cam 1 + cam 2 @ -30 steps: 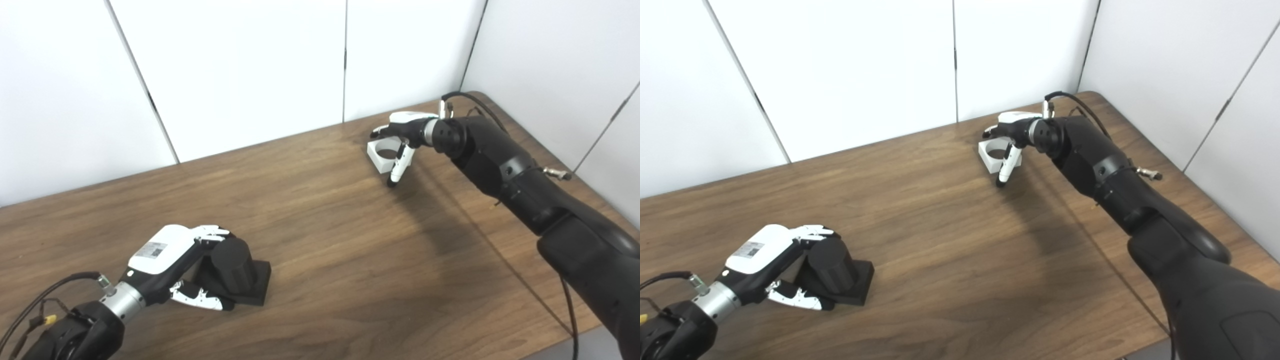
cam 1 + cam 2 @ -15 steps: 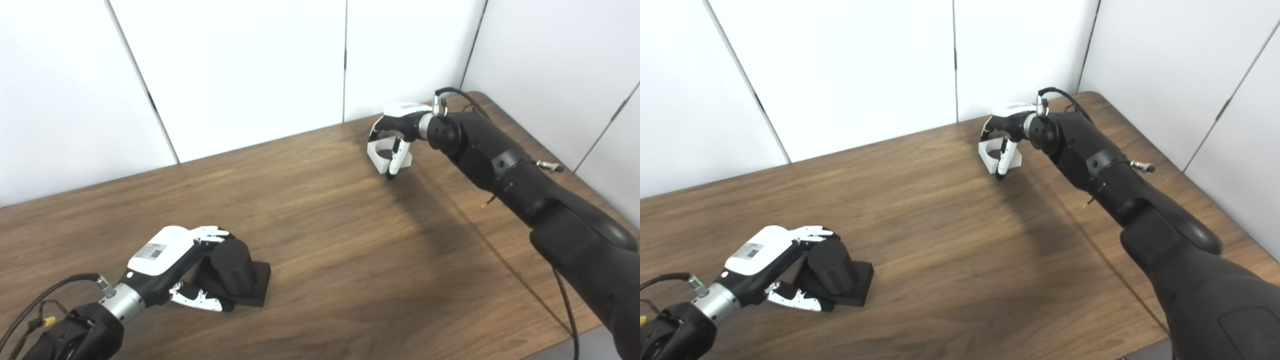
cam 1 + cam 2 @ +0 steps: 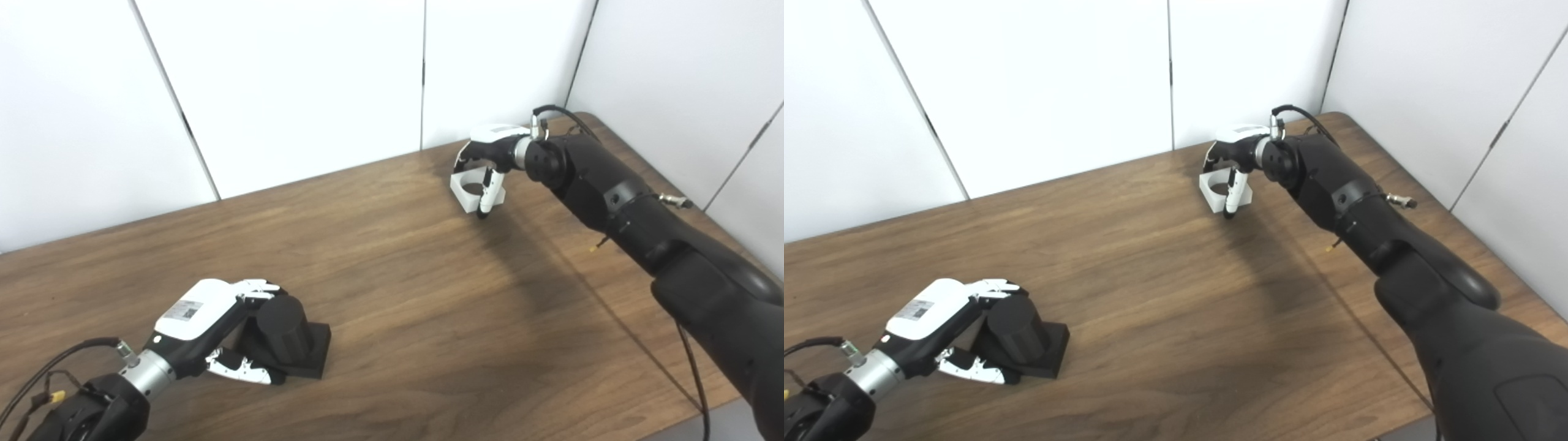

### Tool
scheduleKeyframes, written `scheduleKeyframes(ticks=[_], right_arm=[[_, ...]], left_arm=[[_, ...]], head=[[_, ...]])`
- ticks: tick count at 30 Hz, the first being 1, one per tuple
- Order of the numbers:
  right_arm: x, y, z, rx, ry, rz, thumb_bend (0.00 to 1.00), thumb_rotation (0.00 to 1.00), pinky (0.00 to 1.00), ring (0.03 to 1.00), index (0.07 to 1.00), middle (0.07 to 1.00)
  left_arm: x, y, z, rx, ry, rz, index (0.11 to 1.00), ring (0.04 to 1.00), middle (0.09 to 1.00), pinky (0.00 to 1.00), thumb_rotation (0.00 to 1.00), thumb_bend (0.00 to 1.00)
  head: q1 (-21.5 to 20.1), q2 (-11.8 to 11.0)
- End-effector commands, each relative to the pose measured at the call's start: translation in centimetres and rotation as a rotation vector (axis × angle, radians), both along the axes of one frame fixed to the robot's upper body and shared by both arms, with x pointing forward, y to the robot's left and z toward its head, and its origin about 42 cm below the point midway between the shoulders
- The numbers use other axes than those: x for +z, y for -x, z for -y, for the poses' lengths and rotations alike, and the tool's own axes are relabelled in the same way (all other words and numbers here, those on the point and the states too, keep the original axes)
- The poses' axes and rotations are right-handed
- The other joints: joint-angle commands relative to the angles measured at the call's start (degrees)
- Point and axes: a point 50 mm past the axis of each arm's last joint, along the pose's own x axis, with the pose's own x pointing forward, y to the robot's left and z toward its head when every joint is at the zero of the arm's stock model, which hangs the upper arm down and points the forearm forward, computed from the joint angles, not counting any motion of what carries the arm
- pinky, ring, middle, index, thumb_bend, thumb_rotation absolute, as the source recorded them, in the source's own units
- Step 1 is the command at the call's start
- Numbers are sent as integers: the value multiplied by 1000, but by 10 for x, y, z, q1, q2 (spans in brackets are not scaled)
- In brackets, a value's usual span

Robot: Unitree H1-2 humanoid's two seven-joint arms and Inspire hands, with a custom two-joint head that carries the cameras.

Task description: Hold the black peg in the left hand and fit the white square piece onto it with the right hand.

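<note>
The black peg [image 3: 283,320] is a thick cylinder standing on a square black base [image 3: 315,348], near the table's front left. My left hand [image 3: 205,313] wraps it, with fingers over the cylinder's top edge and the thumb low against the base. The white square piece [image 3: 467,191], which has a round hole, lies on the table at the far right. My right hand [image 3: 493,146] arches over it. Its fingers curl down behind the far side and its thumb presses the near corner, so the piece is pinched between them while resting on the table.
The brown wooden table [image 3: 398,288] runs between the two hands. White wall panels stand close behind the far edge and along the right side. The right arm [image 3: 643,220] stretches diagonally over the table's right part, with a cable hanging from it.
My right hand has shifted slightly over the white piece and partly closed. The left hand and the peg have barely shifted.
</note>
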Motion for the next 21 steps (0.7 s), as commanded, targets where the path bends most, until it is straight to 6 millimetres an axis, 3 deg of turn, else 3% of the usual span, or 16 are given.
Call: scheduleKeyframes(ticks=[1,4,5,7,21], right_arm=[[24,-1,20,-19,58,46,783,159,858,897,715,882],[23,1,23,-22,62,71,765,130,834,878,645,857],[23,1,24,-18,64,88,647,133,825,869,570,846],[22,3,25,-7,68,116,549,134,801,849,503,818],[22,7,28,-4,68,162,521,134,829,841,483,789]], left_arm=[[-29,17,-27,1,-176,-125,488,858,823,738,56,523],[-30,17,-28,1,-175,-128,488,858,822,733,56,523],[-30,17,-27,1,-174,-128,488,858,822,733,56,523],[-30,17,-27,1,-171,-130,488,861,822,738,56,523],[-31,17,-27,2,-174,-131,488,865,822,741,56,523]], head=[[-1,1],[-1,1],[-1,2],[-1,2],[2,6]])
